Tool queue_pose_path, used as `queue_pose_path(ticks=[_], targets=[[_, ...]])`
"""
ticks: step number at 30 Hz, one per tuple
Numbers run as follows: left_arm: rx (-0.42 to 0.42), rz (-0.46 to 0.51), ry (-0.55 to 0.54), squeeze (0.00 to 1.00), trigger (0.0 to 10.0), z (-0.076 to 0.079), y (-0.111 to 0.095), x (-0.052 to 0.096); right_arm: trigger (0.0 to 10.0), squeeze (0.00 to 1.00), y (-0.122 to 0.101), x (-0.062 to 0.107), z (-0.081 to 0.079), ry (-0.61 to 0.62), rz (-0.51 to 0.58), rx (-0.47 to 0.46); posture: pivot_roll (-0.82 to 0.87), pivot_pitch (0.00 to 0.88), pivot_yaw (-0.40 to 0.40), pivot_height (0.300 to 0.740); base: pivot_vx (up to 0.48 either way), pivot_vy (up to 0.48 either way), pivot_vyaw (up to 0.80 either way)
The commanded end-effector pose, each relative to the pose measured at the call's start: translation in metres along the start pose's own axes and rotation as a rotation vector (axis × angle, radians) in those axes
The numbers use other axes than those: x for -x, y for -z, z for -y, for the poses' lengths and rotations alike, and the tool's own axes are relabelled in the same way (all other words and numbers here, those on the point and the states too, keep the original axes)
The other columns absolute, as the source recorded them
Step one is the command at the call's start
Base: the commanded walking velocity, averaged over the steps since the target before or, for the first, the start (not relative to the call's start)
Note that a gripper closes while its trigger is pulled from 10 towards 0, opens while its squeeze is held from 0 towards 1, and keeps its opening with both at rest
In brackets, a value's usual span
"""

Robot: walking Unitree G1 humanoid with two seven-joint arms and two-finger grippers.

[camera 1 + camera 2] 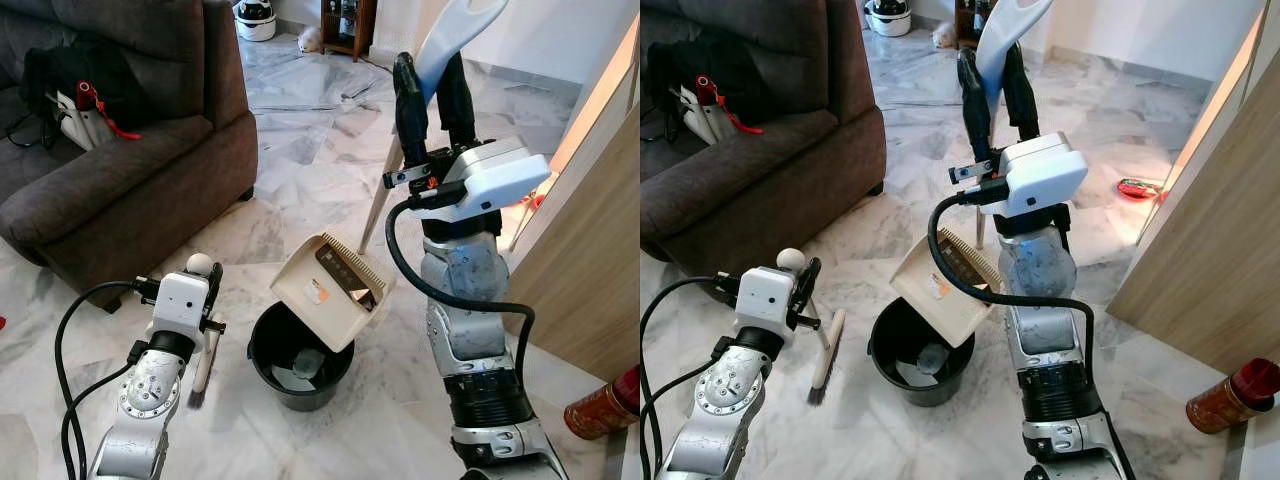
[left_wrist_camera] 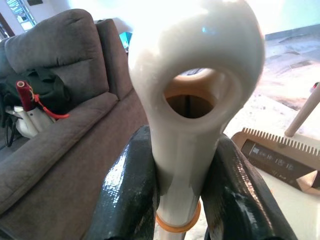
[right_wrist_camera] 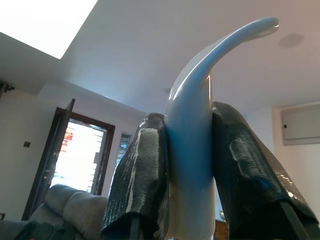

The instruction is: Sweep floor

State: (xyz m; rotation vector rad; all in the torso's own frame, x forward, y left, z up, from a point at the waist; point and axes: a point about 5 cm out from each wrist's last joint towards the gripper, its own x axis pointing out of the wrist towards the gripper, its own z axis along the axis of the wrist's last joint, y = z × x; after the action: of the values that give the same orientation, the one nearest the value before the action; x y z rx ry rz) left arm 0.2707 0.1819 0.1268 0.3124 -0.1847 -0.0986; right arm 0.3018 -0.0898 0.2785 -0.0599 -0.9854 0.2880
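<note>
left eye view: right hand (image 1: 436, 85) tips dustpan (image 1: 333, 288) over bucket (image 1: 298, 356).

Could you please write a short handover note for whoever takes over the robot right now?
Right gripper: shut on the dustpan handle, raised high, with the dustpan tilted over the black bucket.
Left gripper: shut on the brush handle; the brush rests on the marble floor left of the bucket.
Done: some debris already lies in the bucket.
Left: finish emptying the pan; whether more sweeping remains I cannot tell.
</note>
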Motion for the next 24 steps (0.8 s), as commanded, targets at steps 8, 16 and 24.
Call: queue_pose_path(ticks=[8,16,24], targets=[[-0.022,0.056,-0.006,0.0,10.0,-0.006,-0.012,-0.005,10.0,0.0,-0.021,-0.012,-0.008,-0.001,0.121,0.009,0.12,0.081,0.01,0.74,0.0,0.0,0.0],[-0.021,0.056,-0.005,0.0,10.0,-0.005,-0.012,-0.006,10.0,0.0,-0.022,-0.011,-0.01,-0.011,0.134,0.073,0.12,0.071,0.011,0.74,0.0,0.0,0.0],[-0.022,0.057,-0.007,0.0,10.0,-0.006,-0.011,-0.006,10.0,0.0,-0.021,-0.011,-0.015,-0.046,0.13,0.089,0.12,0.068,0.012,0.74,0.0,0.0,0.0]])
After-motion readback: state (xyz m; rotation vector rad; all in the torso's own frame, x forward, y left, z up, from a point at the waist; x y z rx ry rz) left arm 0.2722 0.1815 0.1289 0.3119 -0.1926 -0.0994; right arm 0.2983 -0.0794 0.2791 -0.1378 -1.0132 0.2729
